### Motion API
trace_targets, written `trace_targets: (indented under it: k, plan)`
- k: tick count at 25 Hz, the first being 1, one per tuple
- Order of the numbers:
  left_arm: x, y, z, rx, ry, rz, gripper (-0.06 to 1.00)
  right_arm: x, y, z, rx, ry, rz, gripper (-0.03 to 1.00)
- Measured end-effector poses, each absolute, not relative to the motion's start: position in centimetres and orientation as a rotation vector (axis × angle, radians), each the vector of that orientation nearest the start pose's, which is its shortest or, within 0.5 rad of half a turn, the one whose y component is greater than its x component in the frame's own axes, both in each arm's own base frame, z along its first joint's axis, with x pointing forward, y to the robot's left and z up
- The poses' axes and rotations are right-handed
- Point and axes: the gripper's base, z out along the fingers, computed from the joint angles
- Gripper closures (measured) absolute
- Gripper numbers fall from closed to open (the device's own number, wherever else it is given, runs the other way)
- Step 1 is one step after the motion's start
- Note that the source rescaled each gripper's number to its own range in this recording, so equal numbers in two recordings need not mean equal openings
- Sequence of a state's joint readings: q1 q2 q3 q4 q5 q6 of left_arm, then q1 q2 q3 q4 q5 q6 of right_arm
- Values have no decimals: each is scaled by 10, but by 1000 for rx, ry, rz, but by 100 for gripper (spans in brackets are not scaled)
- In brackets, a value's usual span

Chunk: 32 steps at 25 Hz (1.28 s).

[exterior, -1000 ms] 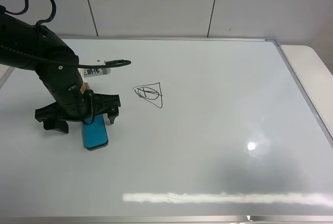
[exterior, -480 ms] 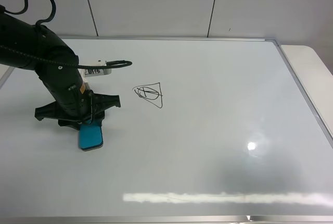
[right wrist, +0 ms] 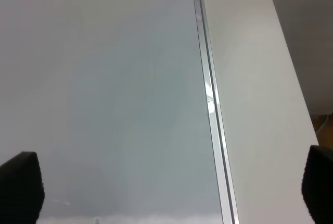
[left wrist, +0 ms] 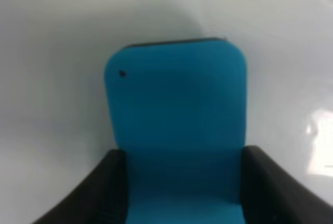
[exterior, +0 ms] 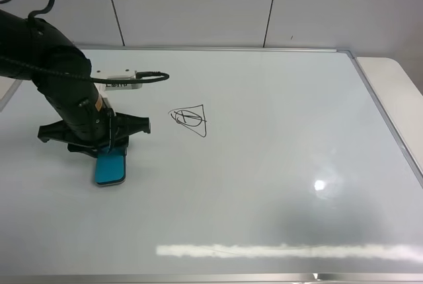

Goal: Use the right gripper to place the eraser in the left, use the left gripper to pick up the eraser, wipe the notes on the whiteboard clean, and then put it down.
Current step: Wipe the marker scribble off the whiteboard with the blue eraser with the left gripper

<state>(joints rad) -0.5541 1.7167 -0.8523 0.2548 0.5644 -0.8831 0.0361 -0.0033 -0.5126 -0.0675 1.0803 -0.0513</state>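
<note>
The blue eraser (exterior: 110,167) is at the left of the whiteboard (exterior: 277,165), low over its surface. My left gripper (exterior: 106,148) is shut on its far end. In the left wrist view the eraser (left wrist: 177,114) sits between the two black fingers (left wrist: 99,193). The notes (exterior: 190,119), a black triangle with scribbled loops, are to the right of the gripper and a little farther back, about a hand's width away. My right gripper (right wrist: 169,187) is out of the exterior high view. Its fingertips (right wrist: 21,182) stand wide apart with nothing between them, over the board's right edge.
The whiteboard's metal frame (exterior: 382,109) runs along the right side, with a white table top (exterior: 396,79) beyond it. In the right wrist view the frame (right wrist: 210,104) crosses between the fingers. A tiled wall (exterior: 198,6) stands behind the board.
My left gripper shut on the eraser and rose slightly. Gripper and eraser have since shifted a little to the left. The drawing is unchanged.
</note>
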Motion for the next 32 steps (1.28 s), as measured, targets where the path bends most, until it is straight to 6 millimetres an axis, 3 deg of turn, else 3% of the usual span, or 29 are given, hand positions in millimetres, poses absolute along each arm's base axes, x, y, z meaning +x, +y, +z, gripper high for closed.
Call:
trace_targets:
  k: [4, 9, 12, 17, 23, 29, 32]
  plan:
    - [270, -151, 167, -42, 2850, -5, 94, -8, -6, 279, -85, 2046, -90, -3]
    - [307, -170, 181, 179, 2816, 33, 94, -8, -6, 279, -85, 2046, -90, -3]
    - [331, -185, 179, 319, 2793, 25, 94, -8, -6, 279, -85, 2046, -90, -3]
    - [360, -203, 157, 546, 2757, 40, 94, -8, -6, 279, -85, 2046, -90, -3]
    - [369, -207, 130, 668, 2750, 24, 94, -8, -6, 279, -85, 2046, -90, -3]
    - [369, -215, 127, 659, 2750, -101, 94, -8, -6, 279, -85, 2046, -90, -3]
    - [363, -231, 125, 660, 2733, -178, 94, -8, -6, 279, -85, 2046, -90, -3]
